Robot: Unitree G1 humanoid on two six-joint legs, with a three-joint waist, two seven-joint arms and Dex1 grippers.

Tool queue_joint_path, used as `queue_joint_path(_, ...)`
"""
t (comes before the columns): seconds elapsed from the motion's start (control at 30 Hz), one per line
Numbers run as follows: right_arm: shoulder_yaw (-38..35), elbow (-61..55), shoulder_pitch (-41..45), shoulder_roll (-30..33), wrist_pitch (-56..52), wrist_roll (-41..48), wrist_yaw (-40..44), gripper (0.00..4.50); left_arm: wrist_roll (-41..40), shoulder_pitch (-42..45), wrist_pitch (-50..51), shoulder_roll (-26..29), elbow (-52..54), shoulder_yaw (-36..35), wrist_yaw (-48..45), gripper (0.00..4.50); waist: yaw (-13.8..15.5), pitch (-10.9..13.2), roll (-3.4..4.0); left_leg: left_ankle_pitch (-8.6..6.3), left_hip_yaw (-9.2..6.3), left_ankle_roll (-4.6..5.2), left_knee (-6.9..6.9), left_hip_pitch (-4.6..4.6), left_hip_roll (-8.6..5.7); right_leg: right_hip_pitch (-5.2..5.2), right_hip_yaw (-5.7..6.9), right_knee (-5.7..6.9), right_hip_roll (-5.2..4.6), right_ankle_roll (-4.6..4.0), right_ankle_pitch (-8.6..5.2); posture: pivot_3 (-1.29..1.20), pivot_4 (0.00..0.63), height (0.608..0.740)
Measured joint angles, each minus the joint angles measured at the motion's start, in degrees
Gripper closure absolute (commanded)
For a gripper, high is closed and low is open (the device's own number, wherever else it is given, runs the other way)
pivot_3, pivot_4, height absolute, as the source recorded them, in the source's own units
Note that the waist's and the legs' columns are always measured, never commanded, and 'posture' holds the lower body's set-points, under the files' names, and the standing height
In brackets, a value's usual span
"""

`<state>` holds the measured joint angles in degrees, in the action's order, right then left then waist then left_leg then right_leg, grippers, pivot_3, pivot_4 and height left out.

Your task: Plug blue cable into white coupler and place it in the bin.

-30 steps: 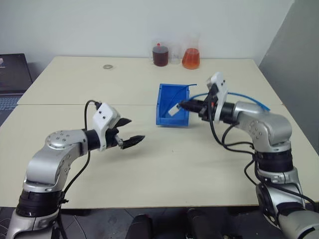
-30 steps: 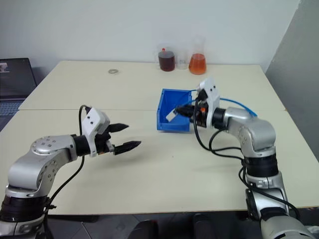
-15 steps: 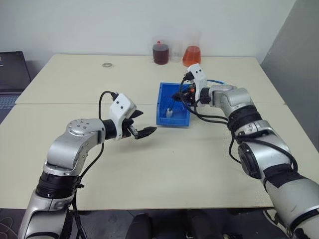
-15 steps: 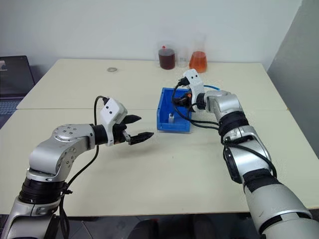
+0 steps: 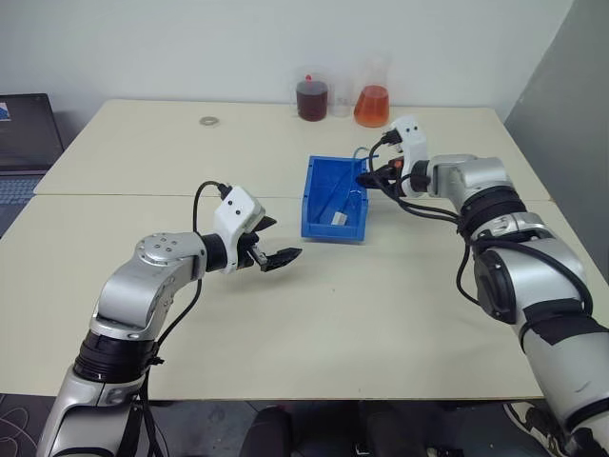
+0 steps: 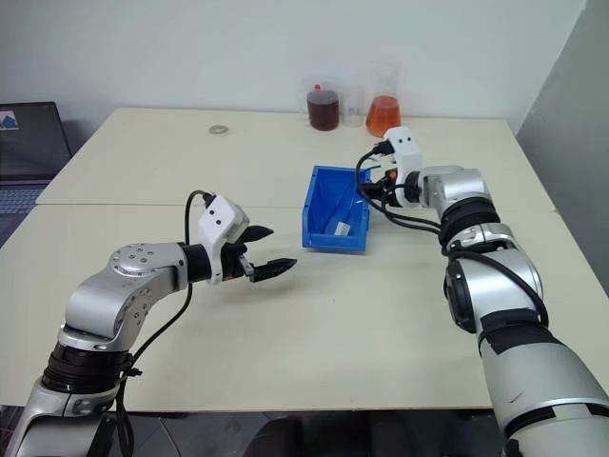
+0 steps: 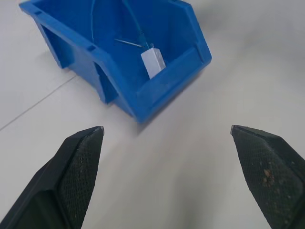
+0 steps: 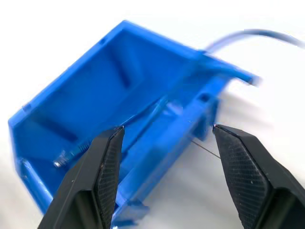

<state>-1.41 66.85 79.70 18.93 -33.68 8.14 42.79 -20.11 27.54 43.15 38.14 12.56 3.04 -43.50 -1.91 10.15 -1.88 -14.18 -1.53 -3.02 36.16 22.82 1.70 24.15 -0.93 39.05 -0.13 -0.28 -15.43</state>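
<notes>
Now my right gripper (image 8: 166,131) has let go, fingers apart at the bin (image 5: 319,214). Inside lies the white coupler (image 7: 152,62) with the blue cable (image 7: 135,24). My left gripper (image 5: 271,243) gapes nearby.

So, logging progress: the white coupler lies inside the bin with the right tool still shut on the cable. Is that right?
Not quite. The white coupler does lie inside the bin, but the right tool is open, holding nothing; the blue cable trails out over the bin's far wall. The right wrist view shows it.

head cams look down over table (image 5: 381,314); both wrist cams close on bin (image 7: 157,93) (shared).
</notes>
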Motion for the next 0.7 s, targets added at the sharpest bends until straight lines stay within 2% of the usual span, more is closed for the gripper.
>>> queue_joint_path(0.1, -2.3, -10.2, -1.0, 0.3, -8.2, 3.9, 1.5, 1.35, 0.3, -0.6, -1.9, 0.0, 0.0, -0.4, 0.5, 0.0, -0.3, 0.0, 0.02, 0.0, -0.03, 0.0, -0.02, -0.01, 0.05, 0.03, 0.02, 0.03, 0.04, -0.01, 0.0, 0.0, 0.15, 0.74)
queue_joint_path(0.17, -2.5, -23.9, -5.2, 1.7, -13.8, 7.2, 3.6, 1.0, 0.4, -2.1, -3.1, 0.1, -0.2, -1.5, 0.7, 0.0, 0.0, 0.0, 0.03, 0.0, -0.08, 0.0, -0.02, 0.01, 0.08, 0.0, 0.11, 0.02, 0.04, -0.01, -0.01, 0.0, 0.15, 0.74)
queue_joint_path(0.23, -1.7, -37.9, -12.4, 4.9, -16.2, 8.4, 4.2, 0.63, 0.4, -2.8, -3.2, 0.0, -1.4, -2.6, 1.7, 0.0, 0.5, 0.0, -0.04, -0.01, -0.13, 0.01, -0.01, 0.09, 0.08, -0.03, 0.22, -0.06, 0.03, 0.0, -0.01, 0.0, 0.15, 0.74)
queue_joint_path(0.33, -1.2, -54.9, -27.8, 9.5, -14.4, 8.0, 3.6, 0.02, 0.6, -5.1, -3.6, 0.9, -2.4, -5.9, 2.9, 0.0, 1.3, 0.0, -0.07, -0.01, -0.11, 0.02, 0.12, 0.17, 0.03, -0.04, 0.22, -0.05, -0.06, 0.08, -0.05, 0.0, 0.15, 0.74)
queue_joint_path(0.4, -1.9, -60.9, -35.3, 10.3, -11.9, 7.7, 2.6, 0.02, 0.9, -6.2, -3.9, 1.2, -2.5, -7.5, 3.6, 0.0, 1.2, 0.0, 0.08, -0.01, 0.06, 0.02, 0.27, 0.18, -0.01, -0.03, 0.02, -0.02, -0.07, 0.28, 0.05, 0.0, 0.15, 0.74)
queue_joint_path(0.43, -3.9, -67.6, -40.8, 10.6, -9.5, 8.8, 2.3, 0.02, 0.6, -7.4, -4.4, 1.4, -1.7, -8.8, 3.6, 0.0, 1.2, 0.0, 0.08, -0.01, 0.06, 0.03, 0.33, 0.17, 0.01, -0.05, 0.0, -0.03, -0.08, 0.3, 0.06, 0.0, 0.15, 0.74)
queue_joint_path(0.47, -4.8, -70.0, -42.6, 10.7, -8.5, 9.3, 2.4, 0.02, 0.5, -8.3, -4.7, 1.8, -1.6, -9.6, 3.6, 0.0, 1.0, 0.1, 0.09, -0.01, 0.06, 0.02, 0.41, 0.15, 0.02, -0.09, 0.0, -0.01, -0.07, 0.31, 0.05, 0.0, 0.15, 0.74)
queue_joint_path(0.6, -13.4, -86.9, -58.2, 15.4, -3.8, 13.8, 4.7, 0.02, -1.4, -14.3, -5.2, 4.2, 0.0, -15.8, 2.2, 0.0, 0.4, 0.1, 0.09, -0.02, -0.02, 0.03, 0.48, 0.08, 0.04, -0.2, 0.08, -0.01, -0.02, 0.52, -0.05, 0.0, 0.15, 0.74)
queue_joint_path(0.7, -17.4, -90.6, -65.4, 18.0, -3.2, 15.9, 6.1, 0.02, -2.1, -15.8, -6.7, 4.6, 0.1, -19.6, 1.9, 0.0, 0.4, 0.1, 0.09, -0.02, -0.02, 0.03, 0.62, -0.06, 0.02, -0.37, 0.09, -0.04, 0.01, 0.56, -0.08, 0.0, 0.15, 0.74)
